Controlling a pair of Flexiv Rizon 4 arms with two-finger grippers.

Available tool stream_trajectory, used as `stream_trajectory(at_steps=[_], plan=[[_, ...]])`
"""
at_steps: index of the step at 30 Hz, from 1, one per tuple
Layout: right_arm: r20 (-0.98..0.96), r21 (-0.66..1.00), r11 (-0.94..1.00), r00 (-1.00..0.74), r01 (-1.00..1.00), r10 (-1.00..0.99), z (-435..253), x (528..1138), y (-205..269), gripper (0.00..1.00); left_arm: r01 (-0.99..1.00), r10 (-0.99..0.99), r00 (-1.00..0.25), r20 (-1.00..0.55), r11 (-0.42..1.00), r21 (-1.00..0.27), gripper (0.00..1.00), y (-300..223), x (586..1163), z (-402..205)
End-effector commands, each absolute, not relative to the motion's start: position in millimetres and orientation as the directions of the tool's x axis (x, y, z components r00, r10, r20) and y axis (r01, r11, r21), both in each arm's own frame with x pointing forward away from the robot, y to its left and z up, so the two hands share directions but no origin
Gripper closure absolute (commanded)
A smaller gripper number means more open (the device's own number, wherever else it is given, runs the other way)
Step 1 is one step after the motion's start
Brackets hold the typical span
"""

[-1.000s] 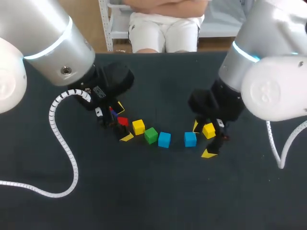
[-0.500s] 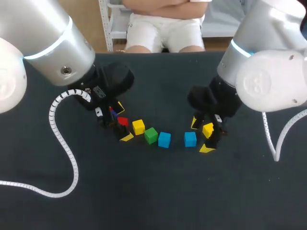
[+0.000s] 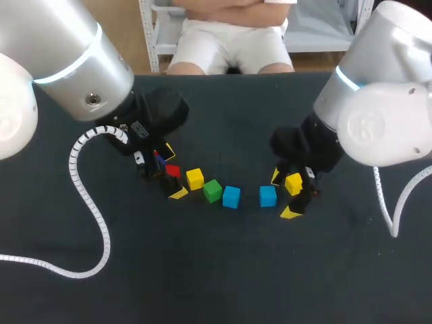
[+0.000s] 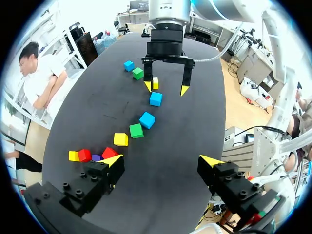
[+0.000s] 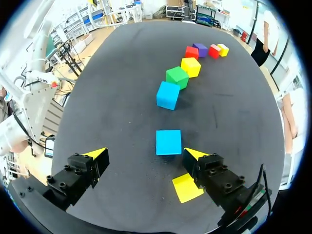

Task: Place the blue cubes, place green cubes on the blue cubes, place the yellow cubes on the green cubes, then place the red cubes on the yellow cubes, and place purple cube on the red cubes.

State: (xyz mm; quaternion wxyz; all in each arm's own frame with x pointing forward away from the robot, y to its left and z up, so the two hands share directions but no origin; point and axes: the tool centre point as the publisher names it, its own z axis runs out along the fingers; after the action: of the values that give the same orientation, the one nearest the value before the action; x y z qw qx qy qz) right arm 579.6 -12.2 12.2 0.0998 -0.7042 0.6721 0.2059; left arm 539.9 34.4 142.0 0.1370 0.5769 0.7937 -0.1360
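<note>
Left gripper [image 4: 162, 161] stood wide open, the red cube [image 4: 108, 152] just beside one finger. Right gripper [image 5: 144, 154] was equally wide, with the blue cube [image 5: 168, 142] ahead and the yellow cube [image 5: 187, 187] against one finger. Risk: any sideways move could shove that yellow cube.

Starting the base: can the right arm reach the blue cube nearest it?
Probably yes: the open right gripper has the small blue cube just ahead, nothing between; a small yellow cube lies beside one finger.
</note>
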Motion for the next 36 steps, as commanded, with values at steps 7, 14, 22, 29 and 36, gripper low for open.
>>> stream_trajectory(at_steps=[7,14,22,29,36], plan=[[-0.411,0.15,-0.088,0.018,-0.985,-0.911,11.0,589.1,-2.1,0.0,0.953,0.88,-0.296,-0.372,0.296,-0.059,0.0,34.4,540.8,142.3],[-0.402,0.153,-0.098,0.028,-0.983,-0.915,10.3,597.4,0.0,0.0,0.953,0.88,-0.296,-0.372,0.296,-0.059,0.0,34.4,540.8,142.3],[-0.395,0.16,-0.111,0.04,-0.981,-0.918,2.9,606.5,1.1,0.0,0.953,0.88,-0.296,-0.372,0.296,-0.059,0.0,34.4,540.8,142.3],[-0.42,0.147,-0.114,0.043,-0.982,-0.907,-2.5,610.5,0.6,0.0,0.953,0.88,-0.296,-0.372,0.296,-0.059,0.0,34.4,540.8,142.3],[-0.433,0.146,-0.104,0.031,-0.984,-0.901,-5.6,614.0,1.0,0.0,0.953,0.88,-0.296,-0.372,0.296,-0.059,0.0,34.4,540.8,142.3]])
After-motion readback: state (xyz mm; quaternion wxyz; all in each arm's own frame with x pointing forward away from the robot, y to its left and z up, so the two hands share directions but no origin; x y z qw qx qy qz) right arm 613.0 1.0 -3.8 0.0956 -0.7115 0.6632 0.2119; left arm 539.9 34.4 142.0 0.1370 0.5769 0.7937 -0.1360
